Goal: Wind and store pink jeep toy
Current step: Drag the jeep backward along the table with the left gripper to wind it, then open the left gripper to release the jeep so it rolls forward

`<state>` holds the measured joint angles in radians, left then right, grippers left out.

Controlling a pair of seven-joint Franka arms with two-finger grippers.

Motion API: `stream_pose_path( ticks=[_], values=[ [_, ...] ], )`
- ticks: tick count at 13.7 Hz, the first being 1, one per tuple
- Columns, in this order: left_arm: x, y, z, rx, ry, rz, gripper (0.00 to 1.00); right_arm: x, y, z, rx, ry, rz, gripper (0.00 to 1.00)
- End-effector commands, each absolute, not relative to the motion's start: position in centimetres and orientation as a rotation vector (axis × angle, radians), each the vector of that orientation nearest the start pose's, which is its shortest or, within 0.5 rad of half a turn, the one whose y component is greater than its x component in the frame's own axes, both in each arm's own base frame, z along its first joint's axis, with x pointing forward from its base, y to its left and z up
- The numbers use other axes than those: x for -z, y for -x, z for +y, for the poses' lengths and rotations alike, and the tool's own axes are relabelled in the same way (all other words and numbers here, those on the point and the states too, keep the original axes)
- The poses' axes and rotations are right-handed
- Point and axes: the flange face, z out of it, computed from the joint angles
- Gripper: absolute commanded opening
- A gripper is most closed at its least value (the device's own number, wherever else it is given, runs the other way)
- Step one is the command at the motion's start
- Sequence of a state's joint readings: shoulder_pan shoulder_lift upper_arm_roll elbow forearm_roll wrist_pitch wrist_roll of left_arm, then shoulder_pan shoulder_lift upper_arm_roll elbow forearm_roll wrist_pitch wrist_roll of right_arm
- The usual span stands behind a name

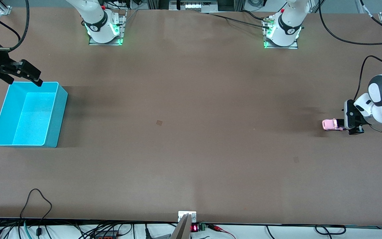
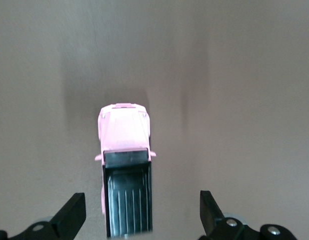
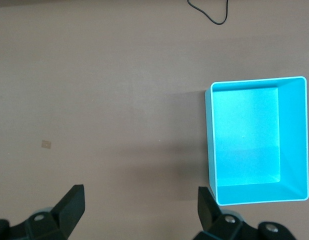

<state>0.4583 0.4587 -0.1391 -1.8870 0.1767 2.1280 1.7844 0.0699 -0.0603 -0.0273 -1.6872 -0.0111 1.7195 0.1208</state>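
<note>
Pink jeep toy [image 1: 332,124] on bench near left arm's edge, long axis toward left pincer [image 2: 142,212] | left pincer spread, straddling its rear | right pincer [image 3: 139,210] spread, waiting above cyan bin [image 1: 55,109]

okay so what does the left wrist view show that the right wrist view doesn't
Only the left wrist view shows the pink jeep toy, sitting on the table between the open fingers of the left claw, untouched, its black ribbed cargo bed toward the camera.

Only the right wrist view shows the cyan bin, which holds nothing, a small tan mark on the table, and a loop of black cable. The right claw is open there, holding nothing.

Both show the brown table and an open claw.
</note>
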Motion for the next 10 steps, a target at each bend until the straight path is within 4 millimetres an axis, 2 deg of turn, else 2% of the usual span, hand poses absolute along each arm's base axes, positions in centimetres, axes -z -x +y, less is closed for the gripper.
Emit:
stream_pose_path(
  ticks=[1,3,6,10],
  values=[
    [-28.2,-59.2,17.2,-0.403,2.358,2.291,1.00,-61.8,-54.3,1.8,0.159,3.132,0.119,1.00],
    [-30.7,-60.3,15.8,-0.469,2.439,2.205,1.00,-61.7,-54.3,1.8,0.156,3.132,0.119,1.00],
    [-34.1,-61.0,12.1,-0.593,2.572,2.019,1.00,-61.8,-54.3,1.8,0.161,3.132,0.117,1.00],
    [-40.7,-60.8,7.5,-0.614,2.761,1.606,1.00,-61.8,-54.3,1.8,0.159,3.132,0.117,1.00]
  ],
)
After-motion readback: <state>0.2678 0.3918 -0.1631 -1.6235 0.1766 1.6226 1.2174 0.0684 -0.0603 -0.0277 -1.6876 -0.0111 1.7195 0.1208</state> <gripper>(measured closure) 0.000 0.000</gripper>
